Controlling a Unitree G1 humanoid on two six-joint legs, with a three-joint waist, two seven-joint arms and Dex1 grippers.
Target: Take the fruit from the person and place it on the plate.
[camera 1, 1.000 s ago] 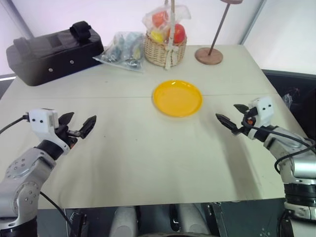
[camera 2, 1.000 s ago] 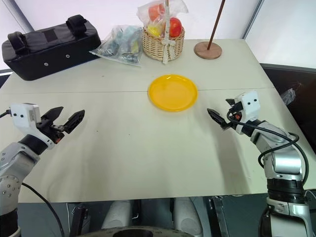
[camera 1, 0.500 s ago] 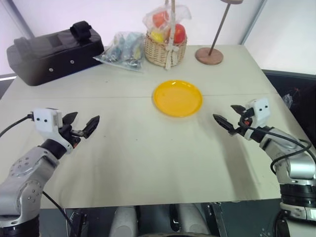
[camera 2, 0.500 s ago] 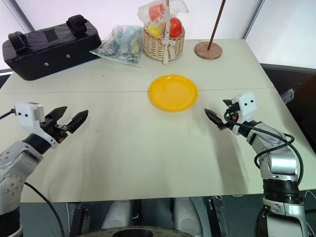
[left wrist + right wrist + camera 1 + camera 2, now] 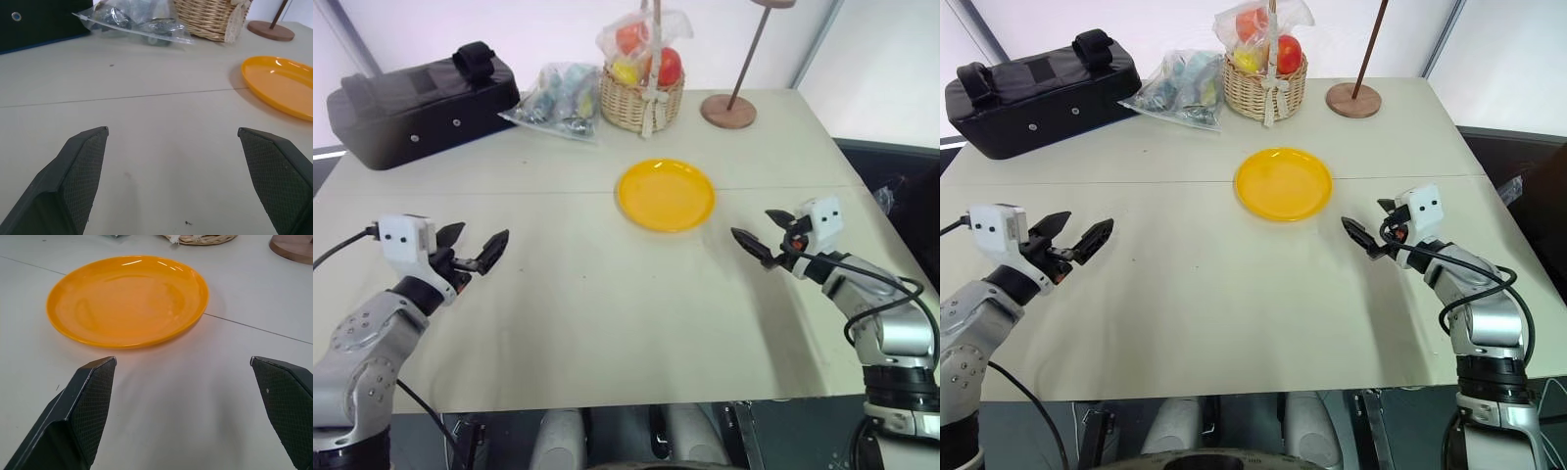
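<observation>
Pincers of black, cross-hatched wedge fingers, left gripper [image 5: 473, 249] and right gripper [image 5: 759, 230], both spread wide and empty above the pale matte table [image 5: 607, 313], flank the round, glossy yellow-orange plate [image 5: 666, 194] lying bare at twelve o'clock between them.

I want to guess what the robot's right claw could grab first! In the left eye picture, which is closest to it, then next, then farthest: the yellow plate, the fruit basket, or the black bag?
From the right gripper:
1. Plate, just beside it, mid-table.
2. Wicker basket, at the table's far edge.
3. Black bag, far corner on the robot's left.
</observation>
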